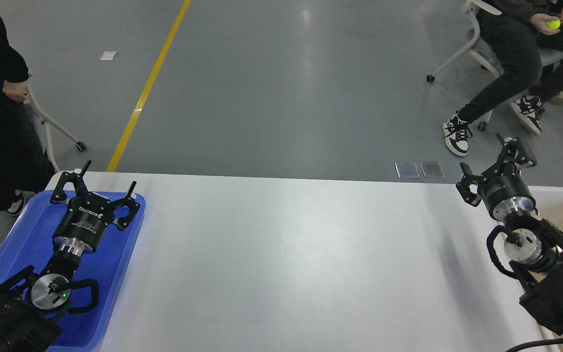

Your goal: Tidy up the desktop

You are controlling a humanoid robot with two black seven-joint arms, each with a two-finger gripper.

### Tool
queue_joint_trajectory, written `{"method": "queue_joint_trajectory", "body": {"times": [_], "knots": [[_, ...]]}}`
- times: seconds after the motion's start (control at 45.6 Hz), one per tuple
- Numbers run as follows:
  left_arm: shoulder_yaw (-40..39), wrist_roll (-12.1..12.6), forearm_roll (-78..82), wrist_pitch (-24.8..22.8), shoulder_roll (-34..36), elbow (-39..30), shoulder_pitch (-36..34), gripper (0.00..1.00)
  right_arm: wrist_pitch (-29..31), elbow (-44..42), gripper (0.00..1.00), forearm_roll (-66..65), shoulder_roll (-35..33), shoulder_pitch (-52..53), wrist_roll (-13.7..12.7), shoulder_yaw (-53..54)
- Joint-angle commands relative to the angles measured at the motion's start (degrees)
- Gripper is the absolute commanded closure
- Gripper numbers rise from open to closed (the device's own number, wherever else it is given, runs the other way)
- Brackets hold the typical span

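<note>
Between my two claws spreads the large smooth white rectangular desktop (286, 254). Over the blue plastic tray (12, 244) at its left end hovers the left claw (107, 179), fingers spread wide, holding nothing. Near its right edge the right claw (490, 160) is also open and empty

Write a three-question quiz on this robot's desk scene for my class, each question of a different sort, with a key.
1. True or false: the left gripper holds a cup.
2. The blue tray lies at which end of the desk? A) left B) right C) middle
3. Fill in: the seated person at upper right holds a yellow-green ____.

Key
1. False; its fingers are spread and empty.
2. A
3. ball
</note>
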Motion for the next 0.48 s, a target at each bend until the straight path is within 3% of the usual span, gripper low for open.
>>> {"method": "queue_joint_trajectory", "body": {"times": [0.0, 0.461], "knots": [[0.0, 0.1, 0.0, 0.0, 0.0, 0.0, 0.0, 0.01, -0.6, -4.8, 0.0, 0.9, 3.5, -0.3, 6.2, 0.7], [0.0, 0.1, 0.0, 0.0, 0.0, 0.0, 0.0, 0.01, 0.0, -5.4, 0.0, 5.6, 3.4, -1.1, 6.2, 0.2]]}}
